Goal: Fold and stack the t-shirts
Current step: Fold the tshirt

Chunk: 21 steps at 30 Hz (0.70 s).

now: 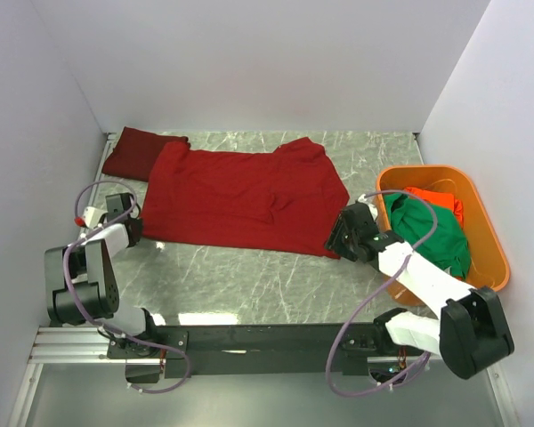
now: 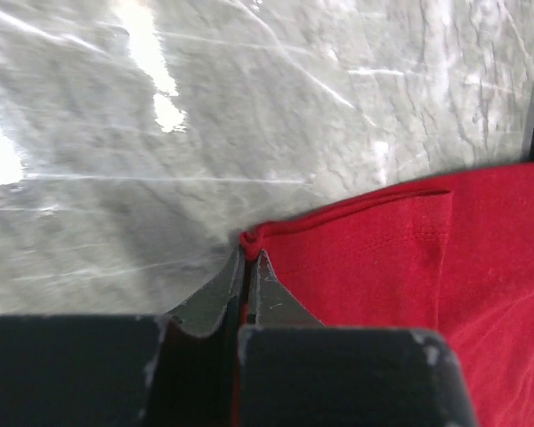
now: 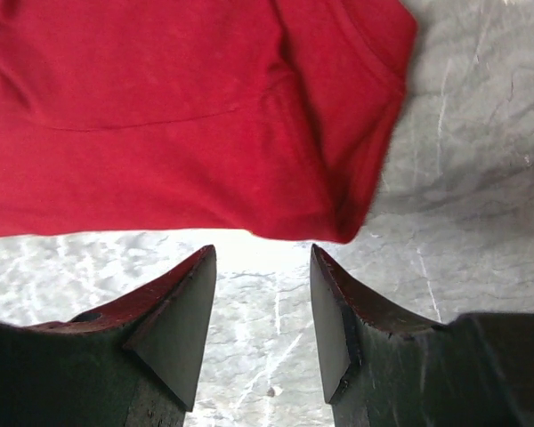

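Observation:
A crimson red t-shirt [image 1: 240, 196] lies spread on the marble table. A darker red folded shirt [image 1: 138, 151] lies at the back left, partly under it. My left gripper [image 1: 135, 229] is shut on the spread shirt's near left corner [image 2: 246, 242]; red cloth shows between the jaws. My right gripper [image 1: 340, 238] is open and empty at the shirt's near right corner [image 3: 351, 227], its fingertips [image 3: 205, 267] just short of the hem. A green shirt [image 1: 432, 233] and an orange-red one [image 1: 438, 199] lie in the tub.
A rigid orange plastic tub [image 1: 481, 209] stands at the right, beside my right arm. White walls close the back and both sides. The black rail with the arm bases [image 1: 267, 338] runs along the near edge.

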### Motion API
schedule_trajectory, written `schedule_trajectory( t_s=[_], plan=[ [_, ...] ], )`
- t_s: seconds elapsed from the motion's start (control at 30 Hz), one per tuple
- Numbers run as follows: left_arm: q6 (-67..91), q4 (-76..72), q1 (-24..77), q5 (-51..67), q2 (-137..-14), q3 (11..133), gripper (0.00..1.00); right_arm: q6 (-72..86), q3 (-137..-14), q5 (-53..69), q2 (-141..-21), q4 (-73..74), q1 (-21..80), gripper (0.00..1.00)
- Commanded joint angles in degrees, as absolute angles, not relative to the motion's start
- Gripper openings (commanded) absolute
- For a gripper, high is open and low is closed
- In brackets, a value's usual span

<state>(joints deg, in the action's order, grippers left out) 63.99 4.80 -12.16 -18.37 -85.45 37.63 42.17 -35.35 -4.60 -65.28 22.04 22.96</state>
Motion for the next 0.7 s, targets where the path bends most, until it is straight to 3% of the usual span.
schedule_trajectory(
  t_s=[0.0, 0.67],
  plan=[
    [63.8, 8.4, -14.0, -19.1, -81.5, 38.8, 0.01, 42.7, -36.1, -6.0, -66.8, 22.7, 22.4, 0.54],
    [63.0, 5.1, -16.4, -14.0, -78.7, 35.2, 0.01, 48.2, -31.5, -4.5, -71.8, 18.8, 22.8, 0.51]
  ],
)
